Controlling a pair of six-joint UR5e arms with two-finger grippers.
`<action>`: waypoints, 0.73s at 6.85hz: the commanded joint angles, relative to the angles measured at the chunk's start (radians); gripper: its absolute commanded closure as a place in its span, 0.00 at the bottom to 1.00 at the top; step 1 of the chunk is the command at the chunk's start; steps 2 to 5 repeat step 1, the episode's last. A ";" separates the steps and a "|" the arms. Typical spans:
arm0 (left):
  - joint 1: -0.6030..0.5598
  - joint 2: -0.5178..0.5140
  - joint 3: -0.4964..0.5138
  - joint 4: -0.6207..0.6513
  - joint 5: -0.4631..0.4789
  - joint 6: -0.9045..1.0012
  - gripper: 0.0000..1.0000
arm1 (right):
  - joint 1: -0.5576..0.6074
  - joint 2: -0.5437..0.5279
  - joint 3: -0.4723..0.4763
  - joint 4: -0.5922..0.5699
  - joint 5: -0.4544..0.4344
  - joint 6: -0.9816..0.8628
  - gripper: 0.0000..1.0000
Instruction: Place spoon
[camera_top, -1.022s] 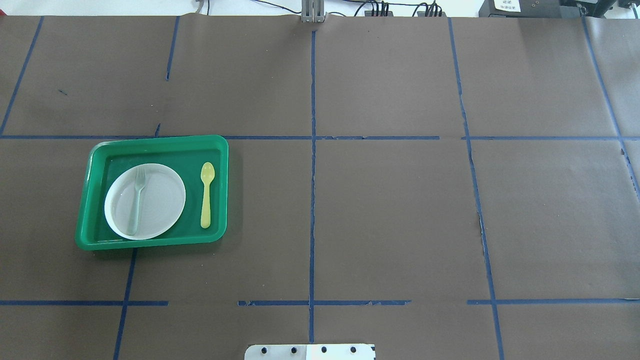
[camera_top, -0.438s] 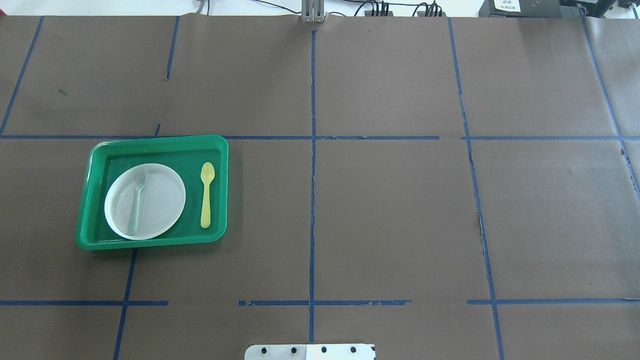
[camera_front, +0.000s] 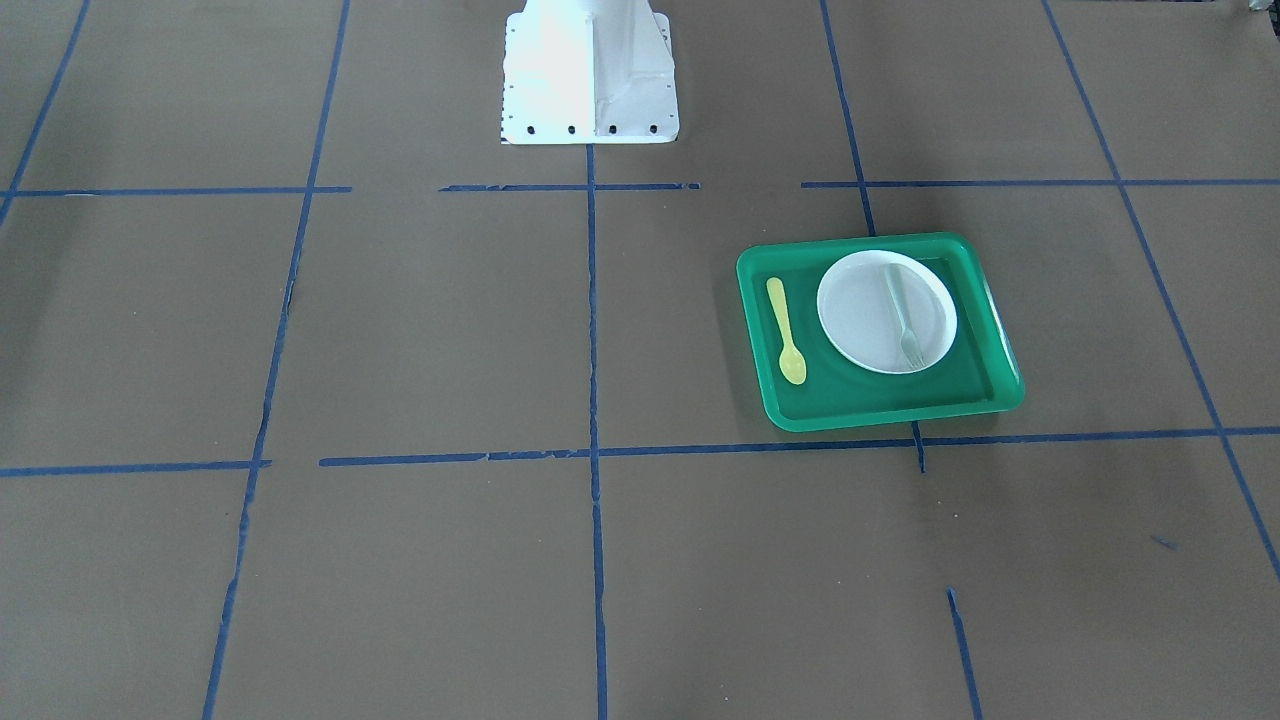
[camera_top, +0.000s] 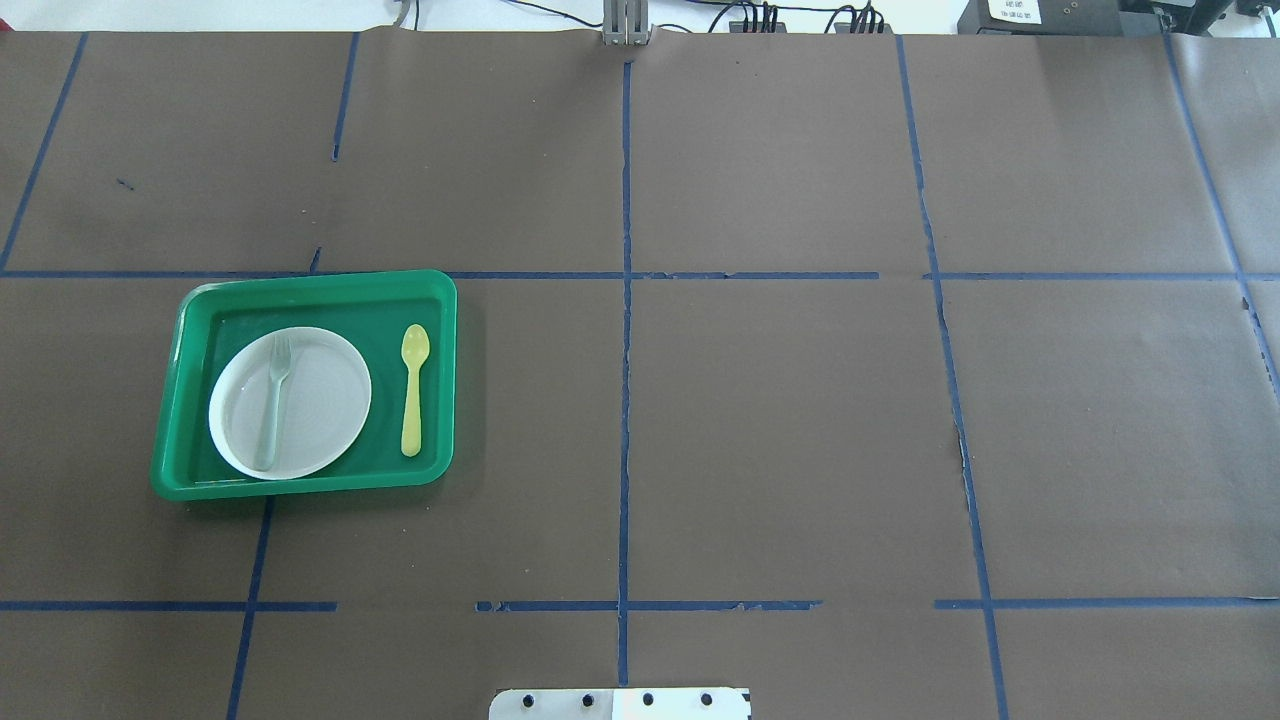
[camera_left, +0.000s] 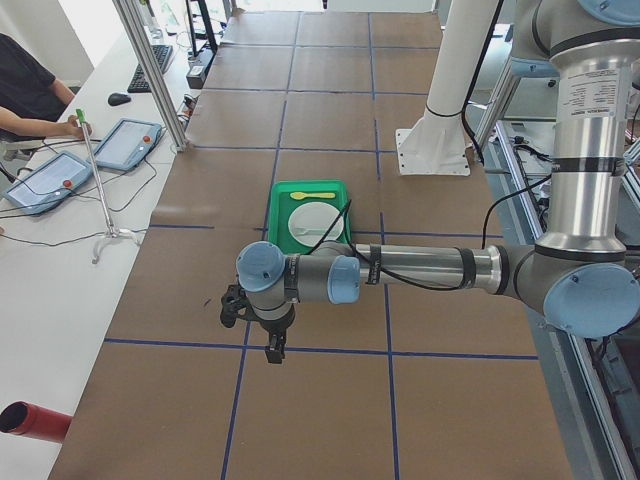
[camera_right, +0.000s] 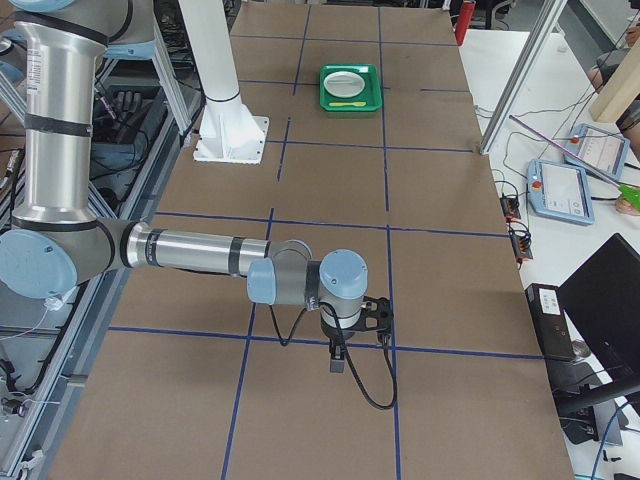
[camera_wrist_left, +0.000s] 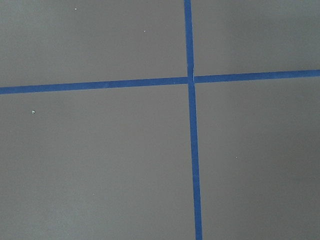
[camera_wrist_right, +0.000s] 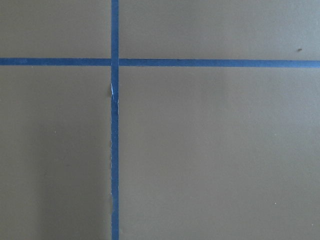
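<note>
**Spoon lies in the tray beside the plate; both arms hang far from it**

The small yellow plastic spoon (camera_top: 414, 390) lies flat on the floor of the green rectangular plastic tray (camera_top: 320, 281). It is just beside the round white plate (camera_top: 325, 400) and does not touch it. Its bowl points away from the robot and its handle points toward it. A pale grey-green plastic fork (camera_top: 272, 400) lies across the plate, roughly parallel to the spoon, so the three pieces look like a tidy place setting.

The tray sits on the robot's left half of the brown paper-covered table (camera_top: 780, 420). I judge the left arm to be the natural one to reach it.

Neither arm is near the tray. The left hand (camera_left: 273, 355) points straight down over bare paper near a crossing of blue tape lines (camera_wrist_left: 191, 79), well apart from the tray. The right hand (camera_right: 338, 362) hangs the same way over another crossing near the opposite end of the table.

This looks like a parked, neutral pose that keeps the work area unobstructed. Each hand shows only in a side view, and neither wrist camera shows any fingers. I therefore cannot tell whether either hand is open or closed.

The spoon is plainly in neither hand. The pictures alone do not show whether it has reached its intended place or is waiting to be picked up.
</note>
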 joint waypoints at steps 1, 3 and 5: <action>0.000 0.000 0.000 -0.001 0.000 0.000 0.00 | 0.000 0.000 0.000 0.000 0.000 0.000 0.00; 0.000 0.000 0.000 -0.001 0.000 0.000 0.00 | 0.000 0.000 0.000 0.000 0.000 0.000 0.00; 0.000 0.000 0.000 -0.001 0.000 0.000 0.00 | 0.000 0.000 0.000 0.000 0.000 0.000 0.00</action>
